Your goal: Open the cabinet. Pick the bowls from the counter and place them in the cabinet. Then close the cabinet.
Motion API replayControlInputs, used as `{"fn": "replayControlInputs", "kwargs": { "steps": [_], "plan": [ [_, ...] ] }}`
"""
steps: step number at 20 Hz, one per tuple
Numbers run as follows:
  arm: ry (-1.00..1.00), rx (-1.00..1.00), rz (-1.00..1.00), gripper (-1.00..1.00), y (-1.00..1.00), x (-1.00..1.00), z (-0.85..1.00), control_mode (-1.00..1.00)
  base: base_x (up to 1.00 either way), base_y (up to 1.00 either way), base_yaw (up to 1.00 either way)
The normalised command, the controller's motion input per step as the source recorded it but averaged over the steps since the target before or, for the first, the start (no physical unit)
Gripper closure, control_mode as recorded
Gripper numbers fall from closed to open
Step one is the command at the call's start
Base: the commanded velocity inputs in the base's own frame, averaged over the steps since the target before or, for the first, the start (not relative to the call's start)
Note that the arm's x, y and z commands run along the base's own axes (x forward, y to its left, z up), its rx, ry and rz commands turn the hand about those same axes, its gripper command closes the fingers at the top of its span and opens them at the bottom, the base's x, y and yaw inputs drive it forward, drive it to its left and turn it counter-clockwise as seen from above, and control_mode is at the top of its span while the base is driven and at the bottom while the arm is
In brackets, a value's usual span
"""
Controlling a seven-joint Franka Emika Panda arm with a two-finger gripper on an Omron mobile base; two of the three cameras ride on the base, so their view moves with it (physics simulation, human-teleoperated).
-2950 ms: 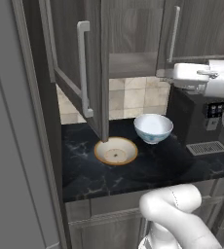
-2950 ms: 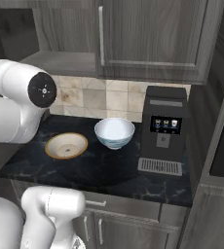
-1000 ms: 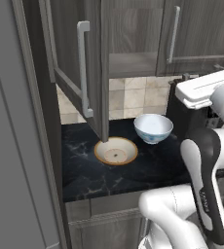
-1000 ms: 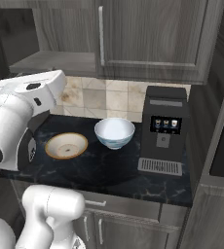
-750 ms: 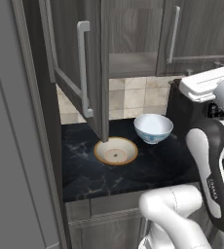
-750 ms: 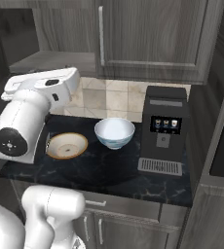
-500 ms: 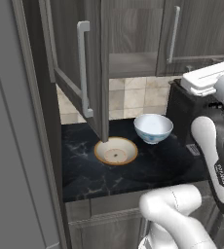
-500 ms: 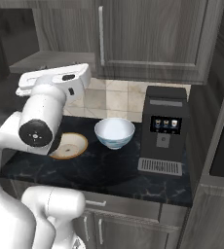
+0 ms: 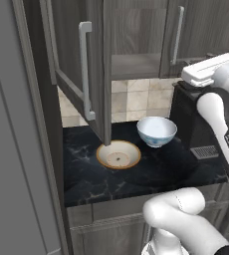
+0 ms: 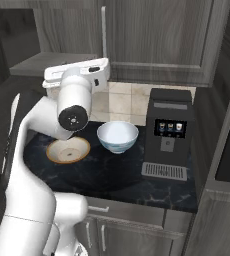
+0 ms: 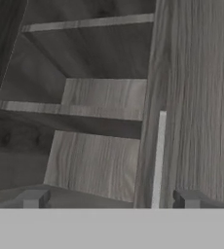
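**Cabinet half open, both bowls not yet moved**

So here's where things stand. The cabinet [image 9: 136, 45] has its left door [image 9: 81, 74] swung out toward the room, and you can see the wooden shelf [image 9: 136, 66] inside it. The right door [image 9: 206, 35] looks shut, with its silver bar handle [image 9: 175, 35] flat against the front. I'd call the opening step done, or at least half done, depending on whether one door gives enough room.

Nothing has gone into the cabinet yet as far as I can see. Count of bowls: two, both sitting on the black counter [image 9: 161, 174]. The cream bowl [image 9: 118, 155] with the orange-brown rim sits right under the edge of the open door, and the white bowl with blue pattern [image 9: 157, 131] is just beside it, closer to the coffee machine [image 10: 170, 130]. One machine, two doors, two bar handles.

The gripper [image 11: 111, 198] is spread wide with nothing between its fingertips [image 11: 34, 198]. In the hand view it's looking into the cabinet, with the right door's handle standing between the tips.

What's left, by my reckoning: grab each bowl, put both on the shelf, then close up. So basically the bulk of the job is ahead.
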Motion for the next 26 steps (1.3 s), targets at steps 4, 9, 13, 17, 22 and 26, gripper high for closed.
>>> {"fn": "replayControlInputs", "kwargs": {
  "steps": [4,9,13,17,22,26],
  "plan": [
    [0.04,0.0,-0.02,-1.0,-0.04,0.64,0.0,-1.0,0.0,0.0,0.0],
    [0.03,0.01,-0.05,-1.0,-0.03,0.67,0.0,-1.0,0.0,0.0,0.0],
    [0.02,0.06,-0.03,-1.0,-0.24,0.7,0.0,-1.0,0.0,0.0,0.0],
    [0.02,0.09,0.0,-1.0,-0.39,0.7,0.0,-1.0,0.0,0.0,0.0],
    [0.01,0.04,0.0,-1.0,-0.19,0.67,0.0,-1.0,0.0,0.0,0.0],
    [0.01,0.0,0.0,-1.0,-0.02,0.54,0.0,-1.0,0.0,0.0,0.0]
  ]
}}
